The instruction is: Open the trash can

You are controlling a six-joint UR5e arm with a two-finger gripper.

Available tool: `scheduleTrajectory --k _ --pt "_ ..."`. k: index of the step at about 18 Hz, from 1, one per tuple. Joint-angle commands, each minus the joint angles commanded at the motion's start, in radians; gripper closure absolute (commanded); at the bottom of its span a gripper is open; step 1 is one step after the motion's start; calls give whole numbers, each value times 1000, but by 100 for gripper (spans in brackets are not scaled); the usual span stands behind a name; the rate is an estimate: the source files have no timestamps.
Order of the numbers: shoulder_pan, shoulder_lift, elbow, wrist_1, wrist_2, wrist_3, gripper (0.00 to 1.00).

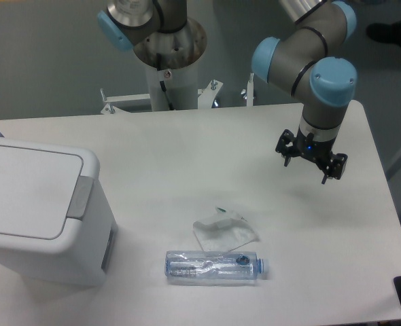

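**Bin shut, gripper apart and empty**

The bin [41,210] sits at about 8 o'clock on the table [187,146], its flat white lid down and the grey tab [80,197] on the lid's right edge; part of the bin runs off the left of the frame. The gripper [310,163] hangs at about 3 o'clock, over bare table, well apart from the bin; its two fingers are spread with nothing between them; above it the arm [309,58] bends away toward 12 o'clock. Near 6 o'clock a clear bottle [214,267] lies on its side, cap end pointing toward 3 o'clock; just beyond it, toward the centre, lies a crumpled clear wrapper [224,231], close to the bottle but whether touching I cannot tell. The robot's pedestal [170,68] stands at 12 o'clock behind the table.
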Motion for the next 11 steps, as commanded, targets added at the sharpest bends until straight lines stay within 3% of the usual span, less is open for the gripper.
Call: scheduleTrajectory --k 7,11 --pt "-6 5 15 -3 -56 -57 0" --pt "-70 8 66 -15 -52 -178 0"
